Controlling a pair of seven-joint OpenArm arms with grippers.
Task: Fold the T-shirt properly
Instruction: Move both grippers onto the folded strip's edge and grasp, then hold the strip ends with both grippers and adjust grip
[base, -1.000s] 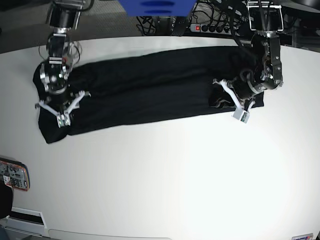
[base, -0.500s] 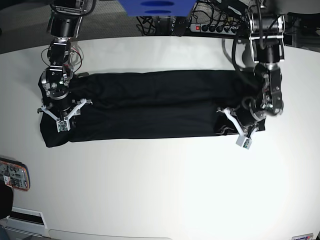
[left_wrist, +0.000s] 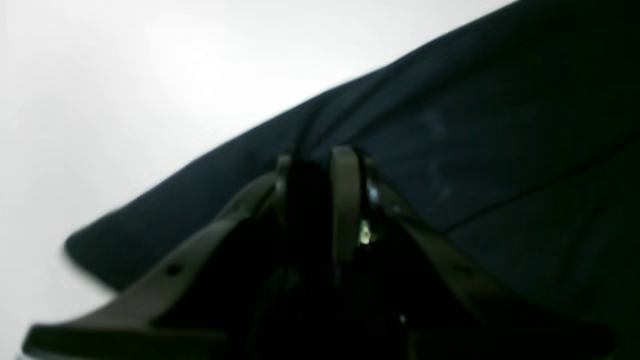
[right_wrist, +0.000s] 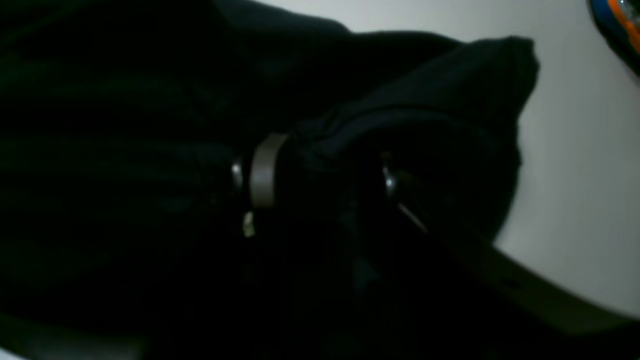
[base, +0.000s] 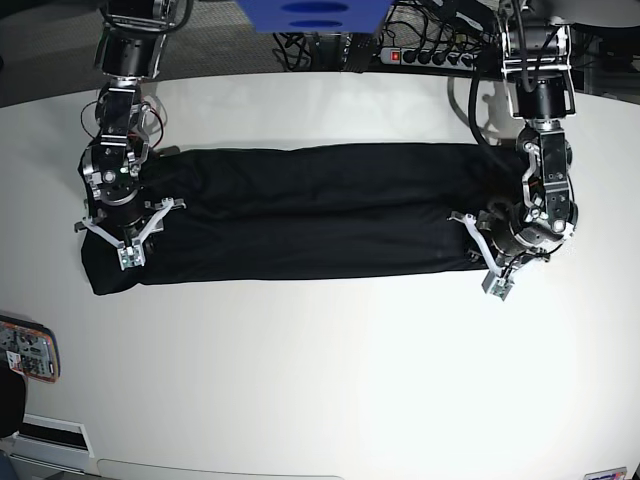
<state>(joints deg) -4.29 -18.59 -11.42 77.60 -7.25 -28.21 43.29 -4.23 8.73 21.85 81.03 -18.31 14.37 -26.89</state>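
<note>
The table (base: 320, 380) is white and curved at its far edge, and takes up most of the base view. Across its far half lies the T-shirt (base: 320, 210) — a long black band, folded lengthwise, running from one arm to the other. Its near edge is fairly straight; a crease runs along the middle of the band. The end on that view's left spreads a little wider and ends in a blunt corner.

The 2 arms stand at the 2 ends of the band. The right gripper (base: 127, 232) sits on the end at the base view's left, its white fingers splayed over the cloth. In the right wrist view its jaws are clamped on a bunched ridge of black fabric (right_wrist: 350, 130) that rises between the pads (right_wrist: 262, 170). The left gripper (base: 490, 258) is at the other end, at the near corner of the band. In the left wrist view its fingertips (left_wrist: 345, 190) stand close together with a pinch of cloth between them, and taut folds fan away from the grip — the T-shirt edge (left_wrist: 200, 165) runs diagonally against the white top.

At the table's near left edge lies a small orange-rimmed device (base: 26, 350), well apart from the T-shirt. Behind the table a power strip (base: 420, 56) with black cables sits beside a blue panel (base: 312, 14).
</note>
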